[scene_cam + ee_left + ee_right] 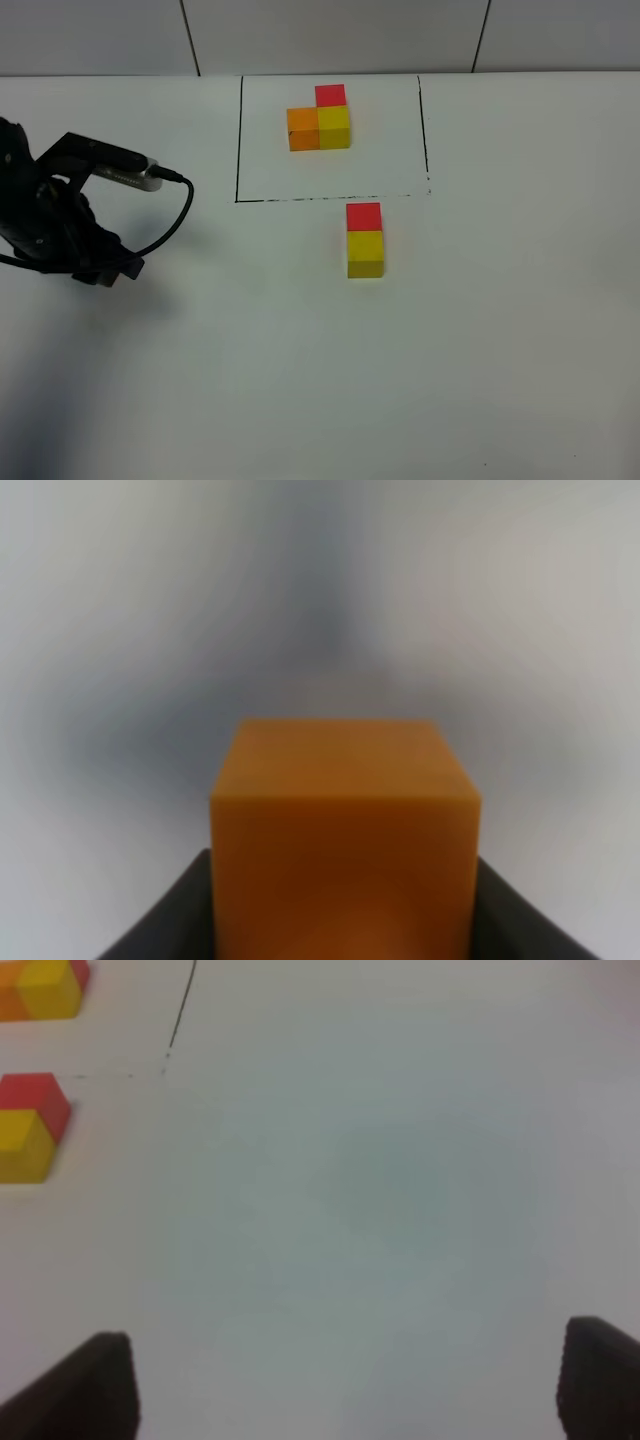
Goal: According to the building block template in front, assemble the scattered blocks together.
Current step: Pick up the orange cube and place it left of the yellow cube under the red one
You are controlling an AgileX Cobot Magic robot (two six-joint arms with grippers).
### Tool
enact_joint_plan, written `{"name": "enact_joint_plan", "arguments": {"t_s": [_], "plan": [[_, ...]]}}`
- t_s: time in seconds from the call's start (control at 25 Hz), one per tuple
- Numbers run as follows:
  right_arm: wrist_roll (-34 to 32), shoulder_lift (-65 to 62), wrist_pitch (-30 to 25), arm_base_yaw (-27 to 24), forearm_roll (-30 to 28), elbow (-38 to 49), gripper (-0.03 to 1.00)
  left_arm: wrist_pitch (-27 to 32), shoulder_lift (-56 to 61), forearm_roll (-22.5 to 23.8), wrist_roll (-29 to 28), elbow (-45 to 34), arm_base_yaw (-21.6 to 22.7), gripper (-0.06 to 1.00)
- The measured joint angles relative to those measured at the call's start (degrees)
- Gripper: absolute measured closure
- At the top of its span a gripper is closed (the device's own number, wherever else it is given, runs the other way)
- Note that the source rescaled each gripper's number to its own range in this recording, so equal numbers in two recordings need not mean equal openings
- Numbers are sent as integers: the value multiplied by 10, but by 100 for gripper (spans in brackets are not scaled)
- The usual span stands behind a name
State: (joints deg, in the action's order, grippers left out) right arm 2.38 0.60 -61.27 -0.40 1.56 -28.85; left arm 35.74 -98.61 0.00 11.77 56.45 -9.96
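Left wrist view: a matte orange cube [345, 830] is held by the left gripper [345, 925]. The matte yellow cube [366, 254] could be knocked by a skewed placement.

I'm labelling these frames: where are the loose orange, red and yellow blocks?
orange block [345, 845]: left wrist view, on its front face.
red block [363, 216]: exterior high view, on its top face.
yellow block [366, 247]: exterior high view, on its top face.

High overview; wrist close-ups; shared blocks [364, 240]
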Motion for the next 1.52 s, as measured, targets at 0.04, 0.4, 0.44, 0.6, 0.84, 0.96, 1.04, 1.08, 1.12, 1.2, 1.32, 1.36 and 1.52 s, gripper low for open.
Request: {"name": "enact_joint_plan", "arguments": {"t_s": [0.04,0.4,0.44,0.6,0.84,0.96,1.04,1.08,1.12,1.2,1.32,1.36,1.52], "plan": [[0,0,0,0,0,0,26,3,0,0,31,12,-7,94],[0,0,0,0,0,0,26,73,-73,0,257,144,-97,94],[0,0,0,0,0,0,26,82,-92,0,292,161,-107,94],[0,0,0,0,0,0,26,118,-160,0,395,224,-154,94],[0,0,0,0,0,0,26,144,-240,0,432,326,-204,94],[0,0,0,0,0,0,26,163,-270,0,455,369,-224,94],[0,0,0,0,0,0,26,171,-287,0,461,392,-233,94],[0,0,0,0,0,0,26,175,-295,0,463,404,-238,94],[0,0,0,0,0,0,26,180,-301,0,464,413,-241,94],[0,0,0,0,0,0,26,187,-312,0,465,430,-247,94],[0,0,0,0,0,0,26,186,-320,0,466,439,-256,94],[0,0,0,0,0,0,26,186,-320,0,466,439,-259,94],[0,0,0,0,0,0,26,186,-320,-6,466,439,-269,94]]}}
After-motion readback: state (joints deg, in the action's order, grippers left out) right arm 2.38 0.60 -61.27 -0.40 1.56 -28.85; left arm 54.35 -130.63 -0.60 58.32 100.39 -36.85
